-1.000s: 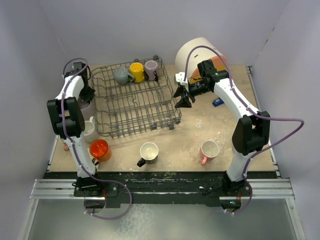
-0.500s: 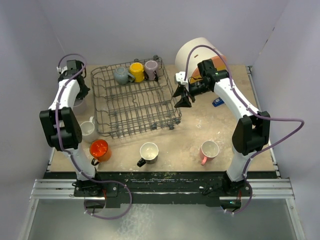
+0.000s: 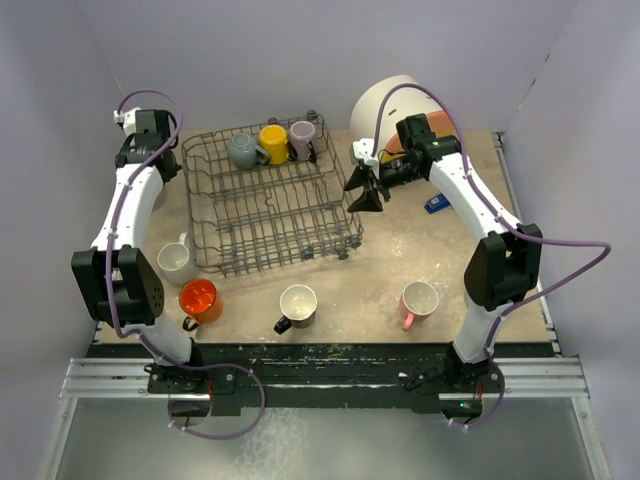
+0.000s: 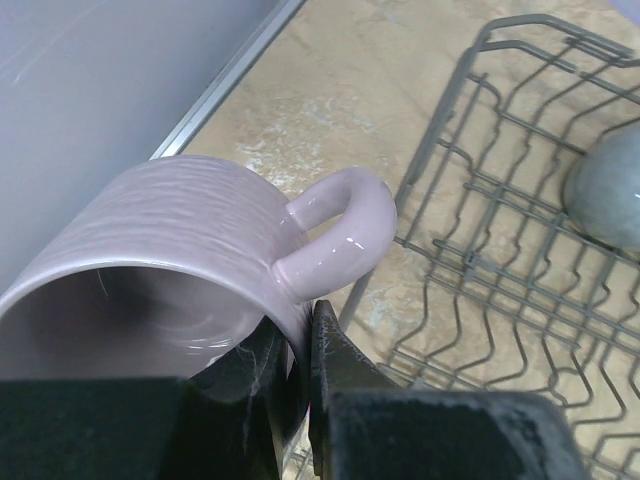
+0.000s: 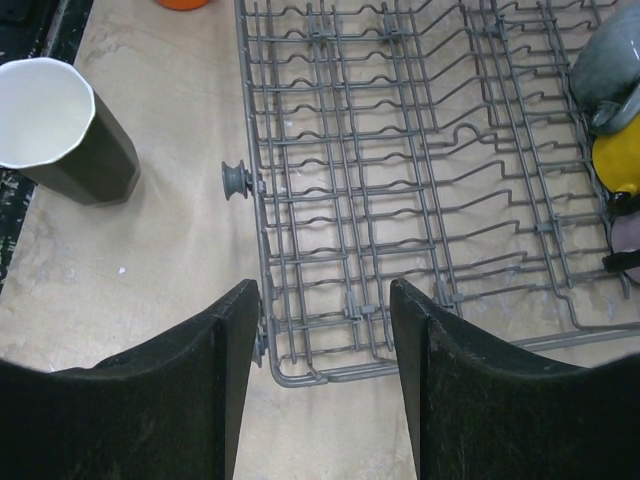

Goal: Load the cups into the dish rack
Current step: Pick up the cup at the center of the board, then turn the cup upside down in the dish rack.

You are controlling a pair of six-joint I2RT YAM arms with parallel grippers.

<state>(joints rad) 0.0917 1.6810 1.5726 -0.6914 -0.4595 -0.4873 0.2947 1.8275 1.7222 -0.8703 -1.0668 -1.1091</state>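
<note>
My left gripper (image 3: 150, 152) is shut on the rim of a mauve ribbed mug (image 4: 170, 260) and holds it off the table by the back-left corner of the grey wire dish rack (image 3: 270, 205). The arm hides the mug in the top view. The rack holds a grey mug (image 3: 242, 151), a yellow mug (image 3: 273, 141) and a mauve mug (image 3: 302, 138) along its far side. My right gripper (image 3: 365, 190) is open and empty over the rack's right edge (image 5: 300, 378). A white mug (image 3: 175, 262), an orange mug (image 3: 198, 298), a black mug (image 3: 297, 305) and a pink mug (image 3: 418, 300) stand on the table.
A big white cylinder (image 3: 395, 105) with orange fronts lies at the back right, behind the right arm. A small blue object (image 3: 435, 205) lies left of that arm. The left wall runs close to the held mug. The rack has a small wheel (image 5: 235, 178) on its side.
My left arm has swung up and away along the rack's left side to its back-left corner, carrying the mauve mug. The right arm has barely moved.
</note>
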